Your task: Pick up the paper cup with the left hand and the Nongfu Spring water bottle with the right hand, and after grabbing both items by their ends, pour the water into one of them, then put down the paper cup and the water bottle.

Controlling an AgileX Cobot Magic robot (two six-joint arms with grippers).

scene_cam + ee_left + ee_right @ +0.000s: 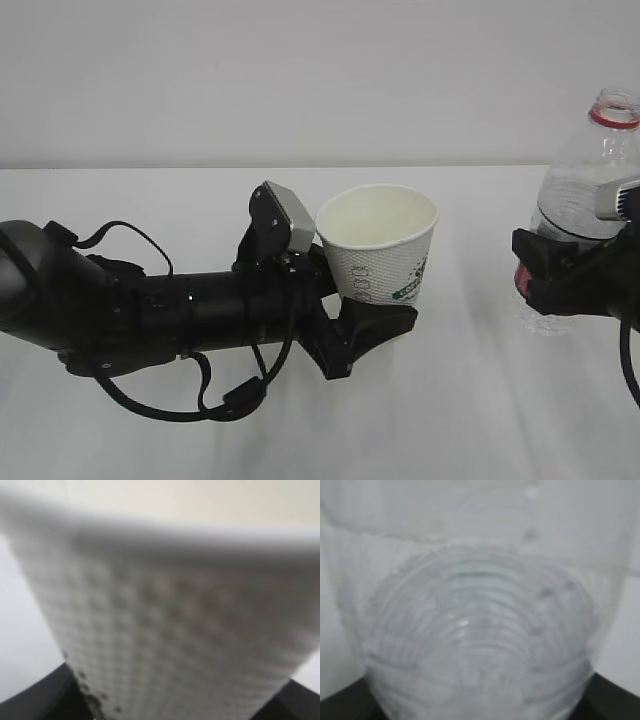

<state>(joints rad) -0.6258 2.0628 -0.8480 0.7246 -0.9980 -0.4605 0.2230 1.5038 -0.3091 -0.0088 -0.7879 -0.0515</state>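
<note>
Cup (385,240) sits between left gripper (345,300) fingers — upright (mouth open).

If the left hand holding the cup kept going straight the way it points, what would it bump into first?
Probably the bottle in the right hand: the left hand points rightward with the cup, and only bare table lies between. Depth is uncertain, so it might pass by.

White table (150,420) (plain, matte) with the bottle (585,190) standing on it.
</note>
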